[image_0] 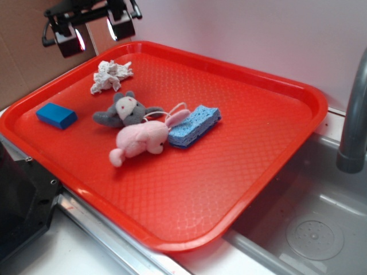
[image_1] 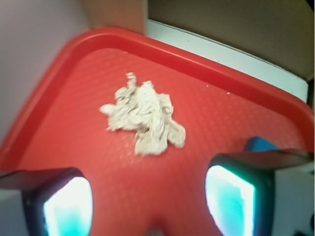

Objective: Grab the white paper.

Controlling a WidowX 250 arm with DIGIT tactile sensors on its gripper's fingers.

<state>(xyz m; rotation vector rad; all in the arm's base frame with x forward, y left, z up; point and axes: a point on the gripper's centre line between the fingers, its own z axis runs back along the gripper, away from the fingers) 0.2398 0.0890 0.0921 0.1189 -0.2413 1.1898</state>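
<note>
The white paper (image_0: pixel 110 75) is a small crumpled off-white wad lying on the red tray (image_0: pixel 252 132) near its back left corner. In the wrist view the paper (image_1: pixel 145 118) lies on the tray (image_1: pixel 74 98) ahead of my fingers. My gripper (image_0: pixel 94 34) hangs above the tray's back left rim, higher than the paper and a little behind it. Its jaws are wide apart and empty; in the wrist view the gripper (image_1: pixel 147 196) shows bare red tray between the two pads.
A grey plush mouse (image_0: pixel 125 111), a pink plush bunny (image_0: pixel 144 139) and a blue sponge (image_0: pixel 194 125) lie mid-tray. A blue block (image_0: pixel 57 116) sits at the left, but at the right in the wrist view (image_1: pixel 261 144). A sink basin (image_0: pixel 309 229) and a faucet (image_0: pixel 354 114) are to the right.
</note>
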